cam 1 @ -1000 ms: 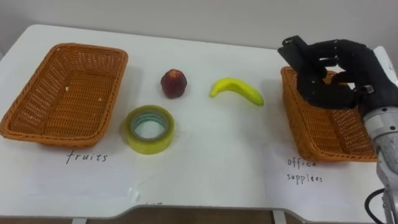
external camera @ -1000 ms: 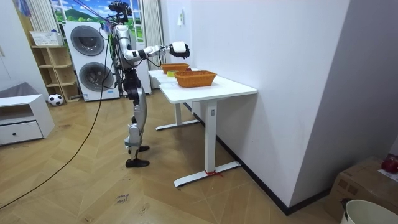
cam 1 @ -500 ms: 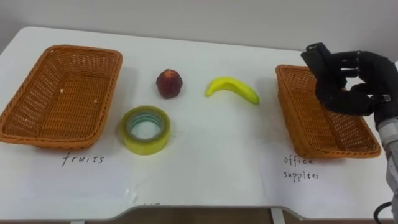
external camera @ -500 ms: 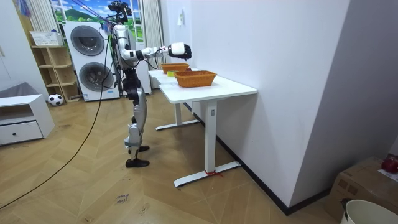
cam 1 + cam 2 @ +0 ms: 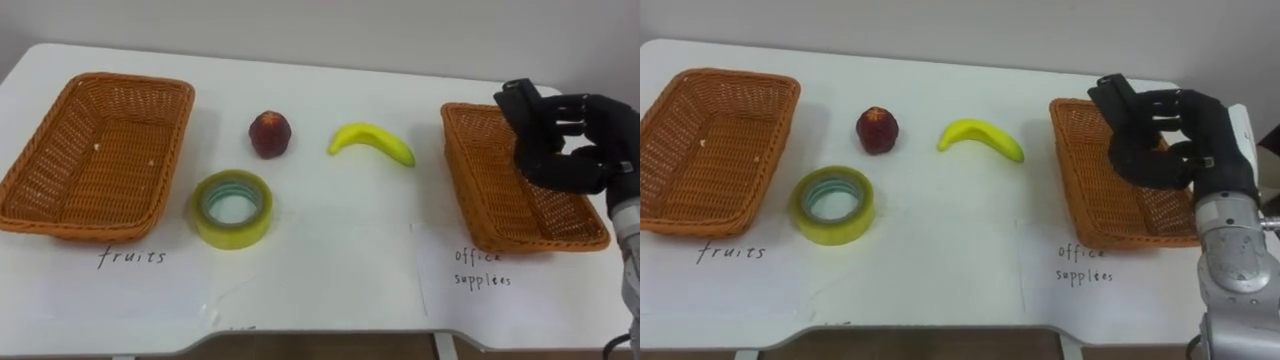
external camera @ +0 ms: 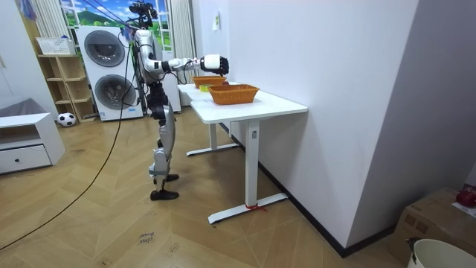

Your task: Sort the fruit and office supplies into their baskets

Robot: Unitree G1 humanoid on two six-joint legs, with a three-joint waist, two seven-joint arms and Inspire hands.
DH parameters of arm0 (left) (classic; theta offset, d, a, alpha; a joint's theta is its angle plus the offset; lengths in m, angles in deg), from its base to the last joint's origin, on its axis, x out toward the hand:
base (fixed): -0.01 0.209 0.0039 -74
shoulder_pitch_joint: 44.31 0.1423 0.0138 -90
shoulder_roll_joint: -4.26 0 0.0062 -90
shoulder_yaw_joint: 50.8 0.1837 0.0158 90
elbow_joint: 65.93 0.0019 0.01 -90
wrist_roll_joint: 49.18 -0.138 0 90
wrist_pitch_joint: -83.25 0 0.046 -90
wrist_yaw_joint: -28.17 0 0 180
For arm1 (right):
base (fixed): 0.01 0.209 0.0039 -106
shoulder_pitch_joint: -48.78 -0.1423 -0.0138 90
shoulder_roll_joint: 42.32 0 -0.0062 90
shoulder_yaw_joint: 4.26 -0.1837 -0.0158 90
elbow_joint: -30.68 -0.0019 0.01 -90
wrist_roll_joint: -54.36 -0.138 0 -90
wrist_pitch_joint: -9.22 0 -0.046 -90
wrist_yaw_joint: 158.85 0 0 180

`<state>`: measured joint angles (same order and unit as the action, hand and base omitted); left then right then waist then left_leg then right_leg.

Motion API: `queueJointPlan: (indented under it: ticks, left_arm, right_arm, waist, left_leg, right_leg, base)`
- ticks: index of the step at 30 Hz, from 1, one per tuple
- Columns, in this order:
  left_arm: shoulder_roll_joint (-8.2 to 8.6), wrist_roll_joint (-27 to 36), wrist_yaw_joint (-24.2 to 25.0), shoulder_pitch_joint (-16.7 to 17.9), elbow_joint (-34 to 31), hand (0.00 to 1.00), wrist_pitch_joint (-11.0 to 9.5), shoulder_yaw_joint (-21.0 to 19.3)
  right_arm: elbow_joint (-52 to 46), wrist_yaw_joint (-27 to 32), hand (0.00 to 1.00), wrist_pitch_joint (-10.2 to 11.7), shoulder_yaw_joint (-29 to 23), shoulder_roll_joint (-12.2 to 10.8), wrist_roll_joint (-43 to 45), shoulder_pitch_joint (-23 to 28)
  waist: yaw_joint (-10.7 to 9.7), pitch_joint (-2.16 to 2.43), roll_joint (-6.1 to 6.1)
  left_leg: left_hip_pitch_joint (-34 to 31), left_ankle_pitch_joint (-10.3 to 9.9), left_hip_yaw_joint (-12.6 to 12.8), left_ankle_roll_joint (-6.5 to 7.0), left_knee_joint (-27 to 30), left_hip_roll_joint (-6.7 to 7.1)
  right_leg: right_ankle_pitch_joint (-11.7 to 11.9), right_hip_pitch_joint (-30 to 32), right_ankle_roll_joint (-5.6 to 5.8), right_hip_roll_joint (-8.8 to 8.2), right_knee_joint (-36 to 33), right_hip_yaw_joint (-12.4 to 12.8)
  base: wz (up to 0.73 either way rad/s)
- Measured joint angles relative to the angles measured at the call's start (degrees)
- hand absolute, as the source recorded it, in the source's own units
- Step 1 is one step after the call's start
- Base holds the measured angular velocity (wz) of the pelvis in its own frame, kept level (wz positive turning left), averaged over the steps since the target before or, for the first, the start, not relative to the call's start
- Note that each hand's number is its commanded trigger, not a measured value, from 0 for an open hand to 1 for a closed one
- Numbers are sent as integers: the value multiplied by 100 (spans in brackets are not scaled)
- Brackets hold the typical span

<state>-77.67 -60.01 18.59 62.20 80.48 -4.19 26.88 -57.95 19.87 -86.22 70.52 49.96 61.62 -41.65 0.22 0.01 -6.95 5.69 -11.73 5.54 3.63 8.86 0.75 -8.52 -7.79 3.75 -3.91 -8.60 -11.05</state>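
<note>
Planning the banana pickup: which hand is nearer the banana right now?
Right. The right hand hangs above the office supplies basket, to the banana's right with bare tabletop between. The left hand is not over the tabletop at all, so it is farther.

The right hand is black all over, with a slight sheen. Its fingers are built of blocky segments with plain seams between them. A small white tag sits at the back of it. Below the hand, a ring-shaped collar joins it to a silver-grey metal forearm, round and smooth, crossed by a narrow dark seam. A dark cable curls by the forearm's lower end. In the room view the robot is slim and humanlike, with a dark torso, pale grey limbs, dark feet and a dark head unit. Straps run up from its shoulders, and a dark cable trails away behind it.
</note>
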Motion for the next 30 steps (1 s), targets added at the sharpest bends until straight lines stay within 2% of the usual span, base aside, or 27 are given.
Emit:
queueJointPlan:
  ticks: [9, 16, 23, 24, 25, 26, 27, 28, 29, 30]
  left_arm:
    - [21, 2, 0, -4, 1, 0, 114, -98]
    - [22, 5, -1, -36, 112, 0, 132, -94]
    - [21, -10, -1, -27, 149, 0, 226, -95]
    - [20, -11, 0, -26, 149, 0, 227, -97]
    - [18, -9, 1, -26, 149, 0, 229, -96]
    - [18, -9, 2, -23, 149, 0, 233, -97]
    - [18, -10, 3, -22, 149, 0, 233, -97]
    - [18, -11, 5, -22, 149, 0, 234, -98]
    - [18, -11, 8, -21, 149, 0, 234, -98]
    - [19, -8, 9, -23, 149, 0, 235, -97]
  right_arm:
    - [244, 14, 100, -25, -1, -1, 161, 187]
    - [401, 11, 100, -37, 0, -2, 230, 359]
    - [471, 1, 100, -50, -1, -2, 297, 380]
    - [471, 1, 95, -50, -1, -2, 362, 380]
    - [471, 1, 74, -50, -2, -2, 448, 380]
    - [471, 1, 61, -50, -1, -2, 464, 380]
    - [473, 1, 53, -50, -2, -2, 490, 380]
    - [473, 1, 19, -50, -2, -2, 560, 380]
    - [473, 1, 6, -50, -2, -2, 631, 380]
    - [473, 1, 0, -50, -2, -3, 643, 380]
  waist:
    - [-13, 28, 61]
    - [-20, 7, 82]
    - [-66, 5, 87]
    - [-67, 6, 86]
    - [-73, 6, 86]
    - [-84, 6, 86]
    - [-84, 6, 85]
    - [-93, 6, 85]
    - [-99, 6, 84]
    - [-106, 5, 82]
  left_leg:
    - [0, 0, 41, 0, 12, 0]
    - [-20, -1, 42, 0, 31, -1]
    - [-51, 0, 54, 0, 51, 0]
    - [-50, 0, 55, 0, 51, 0]
    - [-50, 0, 55, 0, 51, 0]
    - [-51, 0, 54, 0, 50, 0]
    - [-50, 0, 54, 0, 50, 0]
    - [-48, 0, 54, 0, 50, 0]
    - [-46, 0, 54, 0, 50, 0]
    - [-46, 0, 55, 0, 50, 0]
  right_leg:
    - [0, 21, 0, -5, 2, 4]
    - [0, 18, 0, -7, -4, -9]
    - [0, 55, 0, -8, -8, -8]
    - [0, 57, 0, -8, -10, -7]
    - [0, 58, 0, -8, -10, -7]
    - [0, 58, 0, -9, -11, -7]
    - [0, 59, 0, -9, -10, -7]
    - [0, 60, 0, -9, -11, -6]
    - [0, 61, 0, -9, -10, -7]
    - [0, 62, 0, -9, -9, -7]
  base:
    - [-2]
    - [0]
    - [-1]
    - [0]
    - [0]
    - [0]
    - [0]
    - [0]
    - [0]
    - [0]
